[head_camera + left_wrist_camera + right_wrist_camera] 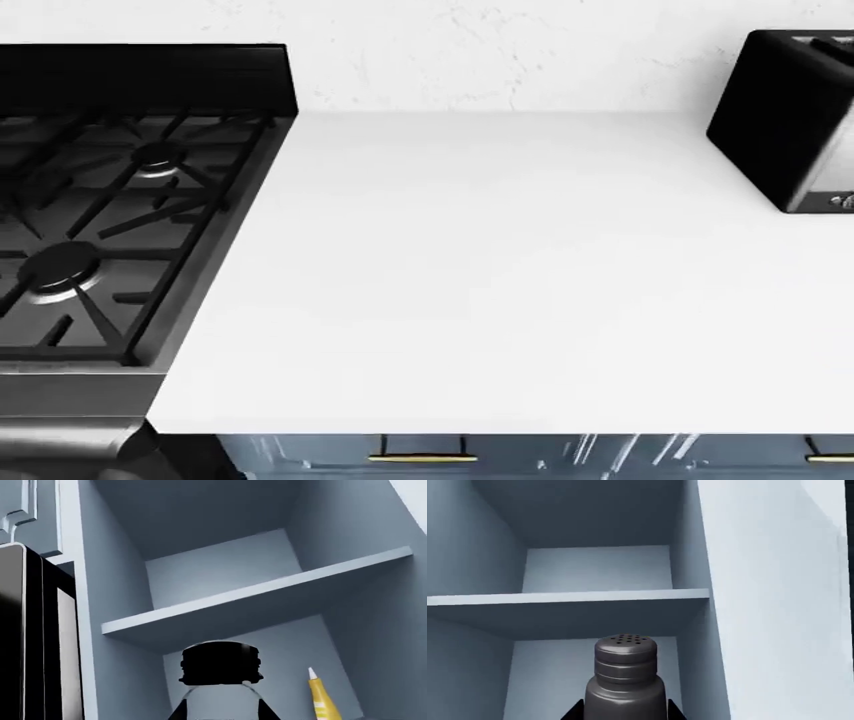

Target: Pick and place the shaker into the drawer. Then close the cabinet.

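Note:
In the right wrist view the shaker (626, 672), dark grey with a domed top pierced by small holes, fills the gap between my right gripper's (625, 714) dark fingertips (575, 713); that gripper is shut on it, before the open blue-grey cabinet (594, 570). In the left wrist view my left gripper (212, 715) holds a clear jar with a black cap (220, 666) between its fingertips (268, 714), facing the same kind of cabinet shelf (260, 592). Drawer fronts show at the bottom edge of the head view. Neither arm shows in the head view.
A yellow tube (320, 697) stands inside the cabinet beside the jar. Below, a white counter (507, 270) has a black stove (107, 210) at its left and a black appliance (787, 120) at the back right. Panelled fronts with brass handles (422, 458) run under the counter.

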Available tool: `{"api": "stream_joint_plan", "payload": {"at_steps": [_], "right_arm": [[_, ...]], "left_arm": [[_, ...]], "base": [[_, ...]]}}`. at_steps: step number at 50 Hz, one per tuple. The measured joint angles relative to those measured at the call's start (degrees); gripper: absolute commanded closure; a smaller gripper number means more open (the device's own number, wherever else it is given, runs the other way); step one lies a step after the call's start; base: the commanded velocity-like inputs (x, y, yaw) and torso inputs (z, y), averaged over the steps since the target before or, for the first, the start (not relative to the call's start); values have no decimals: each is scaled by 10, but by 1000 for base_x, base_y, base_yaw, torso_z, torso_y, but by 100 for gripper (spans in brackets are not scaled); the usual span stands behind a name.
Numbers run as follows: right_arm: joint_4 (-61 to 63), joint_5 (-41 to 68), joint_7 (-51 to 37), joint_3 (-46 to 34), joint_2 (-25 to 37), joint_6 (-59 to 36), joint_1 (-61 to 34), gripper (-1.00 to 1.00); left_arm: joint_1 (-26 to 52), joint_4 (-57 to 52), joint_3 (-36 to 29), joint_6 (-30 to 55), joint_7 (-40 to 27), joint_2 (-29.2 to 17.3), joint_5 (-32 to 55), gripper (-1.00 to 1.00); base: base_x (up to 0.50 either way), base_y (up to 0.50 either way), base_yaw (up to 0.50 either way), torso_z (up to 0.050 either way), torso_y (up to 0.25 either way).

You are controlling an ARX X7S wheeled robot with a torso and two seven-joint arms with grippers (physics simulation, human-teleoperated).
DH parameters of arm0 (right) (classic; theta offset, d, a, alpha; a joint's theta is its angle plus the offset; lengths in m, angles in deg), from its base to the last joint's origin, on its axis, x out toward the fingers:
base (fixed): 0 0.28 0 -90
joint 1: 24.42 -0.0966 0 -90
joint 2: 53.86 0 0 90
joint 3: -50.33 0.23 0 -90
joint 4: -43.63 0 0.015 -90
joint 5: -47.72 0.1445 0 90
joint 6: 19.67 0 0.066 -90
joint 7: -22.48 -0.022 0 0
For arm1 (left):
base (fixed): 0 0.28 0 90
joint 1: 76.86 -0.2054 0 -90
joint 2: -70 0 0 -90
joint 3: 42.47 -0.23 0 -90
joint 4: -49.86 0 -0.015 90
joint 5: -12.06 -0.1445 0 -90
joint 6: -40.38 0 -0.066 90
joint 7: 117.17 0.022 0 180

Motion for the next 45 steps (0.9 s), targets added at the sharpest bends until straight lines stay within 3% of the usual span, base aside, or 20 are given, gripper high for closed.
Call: {"api": "stream_joint_plan", "payload": {"at_steps": [12, 45], "right_arm": [[13, 5, -6, 2, 4, -9, 1, 100], [25, 12, -14, 2, 8, -20, 1, 100]], "left_arm": [[0, -3, 6, 3, 1, 0, -5, 100], [0, -9, 11, 10, 0, 0, -9, 100]], "base": [[-326, 81, 0, 0, 0], [-492, 250, 0, 0, 0]]}}
